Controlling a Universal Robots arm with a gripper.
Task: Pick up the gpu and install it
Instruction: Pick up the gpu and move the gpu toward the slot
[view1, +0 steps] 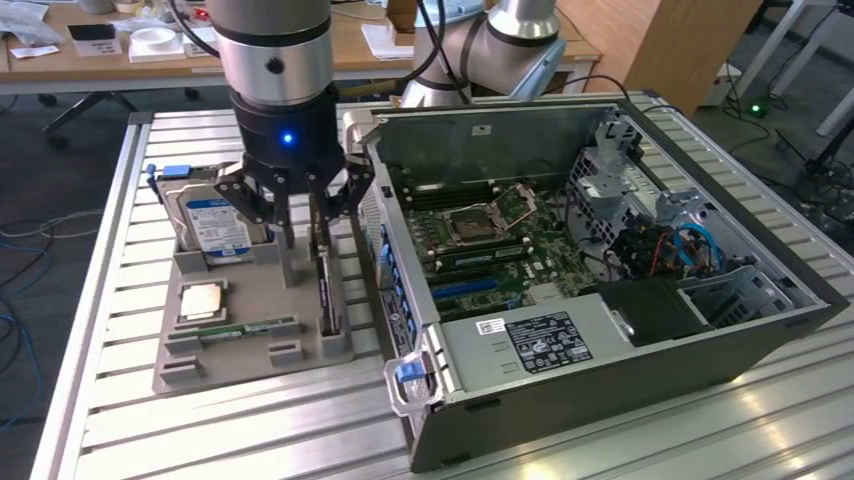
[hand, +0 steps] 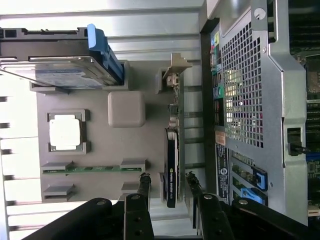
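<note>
The gpu (view1: 328, 292) is a thin dark card standing on edge in a slot along the grey holder tray (view1: 187, 372), on the side nearest the computer case. In the wrist view the gpu (hand: 171, 167) runs between my two fingers (hand: 145, 184), with its metal bracket at the far end. My gripper (view1: 304, 238) hangs low over the card's near half, open, one finger on each side with a gap to the card. Seen from the wrist, the gripper (hand: 169, 183) holds nothing.
The tray (hand: 80, 150) also carries a silver hard drive (view1: 214, 225) with a blue-white label, a square processor (view1: 203, 300) and a green memory stick (view1: 247, 328). The open computer case (view1: 574, 270) stands close beside the tray, motherboard exposed. All rest on a slatted aluminium table (view1: 120, 430).
</note>
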